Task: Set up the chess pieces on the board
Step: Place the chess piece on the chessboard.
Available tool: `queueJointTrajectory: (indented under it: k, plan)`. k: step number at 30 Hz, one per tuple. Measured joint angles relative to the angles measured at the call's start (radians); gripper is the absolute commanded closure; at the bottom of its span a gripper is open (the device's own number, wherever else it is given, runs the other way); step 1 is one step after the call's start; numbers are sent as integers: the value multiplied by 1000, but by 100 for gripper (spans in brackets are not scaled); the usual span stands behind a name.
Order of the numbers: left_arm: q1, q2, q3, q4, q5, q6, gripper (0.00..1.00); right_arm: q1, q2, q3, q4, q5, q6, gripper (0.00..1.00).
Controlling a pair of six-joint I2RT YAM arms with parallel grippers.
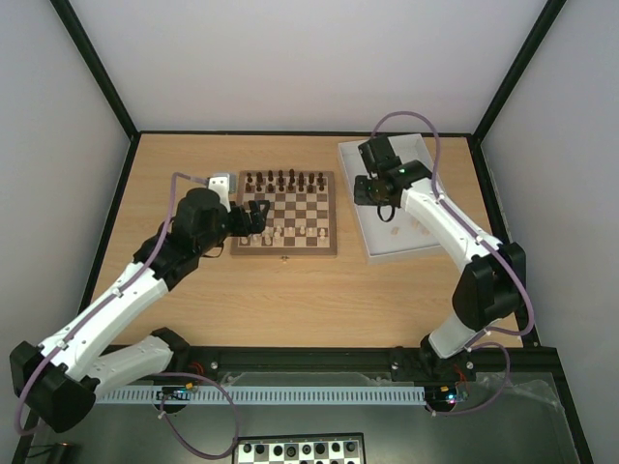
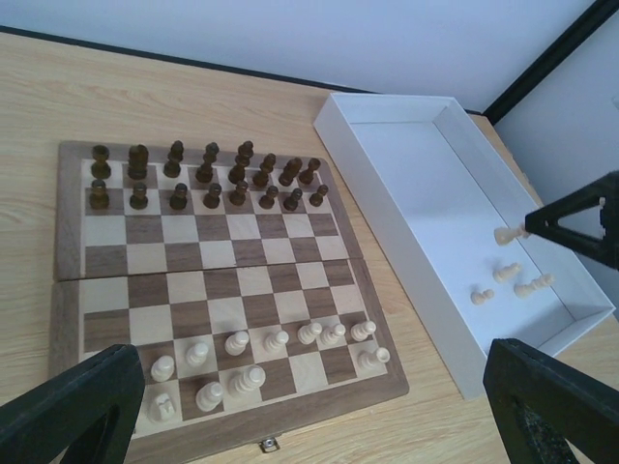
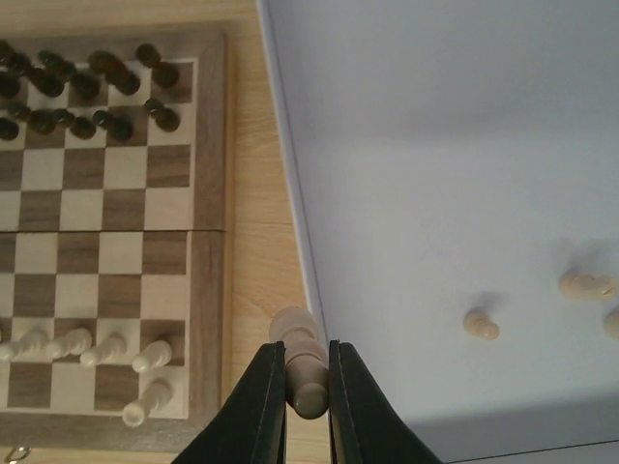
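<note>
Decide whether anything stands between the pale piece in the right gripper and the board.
Only the board-side wall of the white tray lies between the pale piece, clamped in the right gripper, and the board. Past the wall is a bare strip of table. The piece clears the wall.

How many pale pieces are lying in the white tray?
3, clustered at one end of the tray: one piece, another, a third. The right gripper holds a fourth.
</note>
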Motion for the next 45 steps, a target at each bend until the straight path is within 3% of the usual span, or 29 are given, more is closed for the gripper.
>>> queueJointTrajectory:
  k: [11, 34, 45]
  plan:
    - [0, -68, 36, -62, -72, -1, 0, 96, 21, 38, -44, -48, -19, 99]
    - [2, -135, 36, -113, -124, -12, 0, 441, 351, 306, -135, -19, -52, 99]
    - [2, -155, 35, -125, -135, -12, 1, 463, 408, 378, -213, 67, -50, 98]
